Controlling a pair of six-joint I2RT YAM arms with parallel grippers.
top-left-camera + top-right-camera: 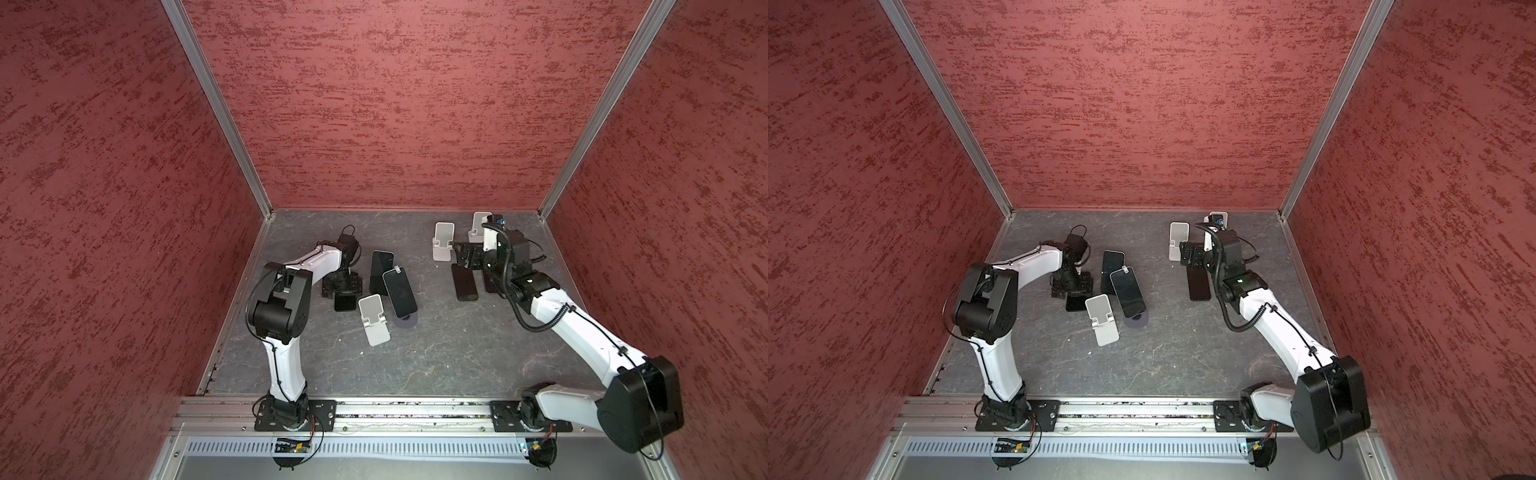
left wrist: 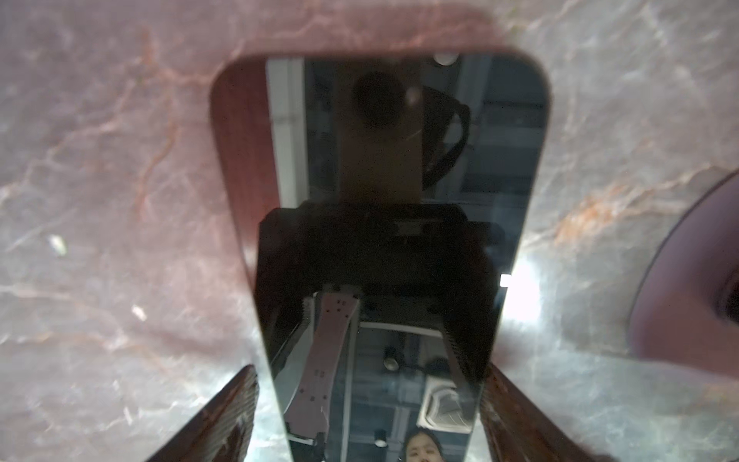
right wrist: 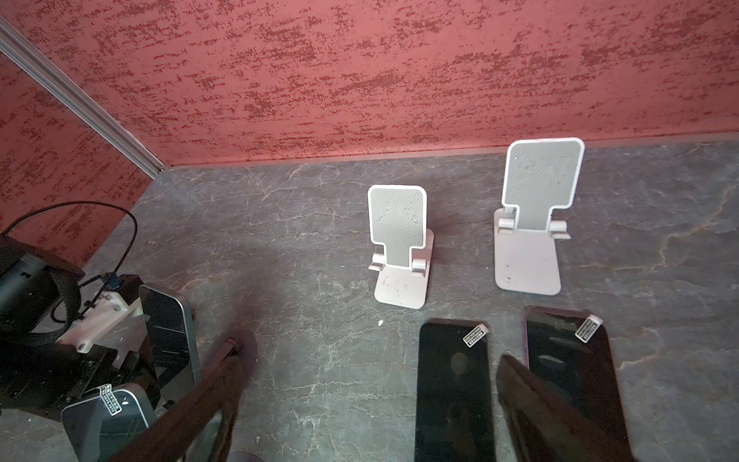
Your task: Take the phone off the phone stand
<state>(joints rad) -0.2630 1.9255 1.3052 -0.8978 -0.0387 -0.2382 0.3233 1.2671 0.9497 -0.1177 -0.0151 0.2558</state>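
In both top views the left jaws hang low over a phone (image 1: 345, 302) (image 1: 1075, 303) lying flat on the counter (image 1: 436, 353), just beside an empty stand (image 1: 376, 328). Left wrist: they're spread, straddling that phone (image 2: 380, 180), not pinching it. Right wrist: the right jaws gape wide, gripping nothing, two other phones (image 3: 452, 380) flat below.

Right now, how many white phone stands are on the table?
3. One white stand mid-table near the left arm; a second stand by the back wall; a third stand beside it, partly behind the right arm. Arms may hide more.
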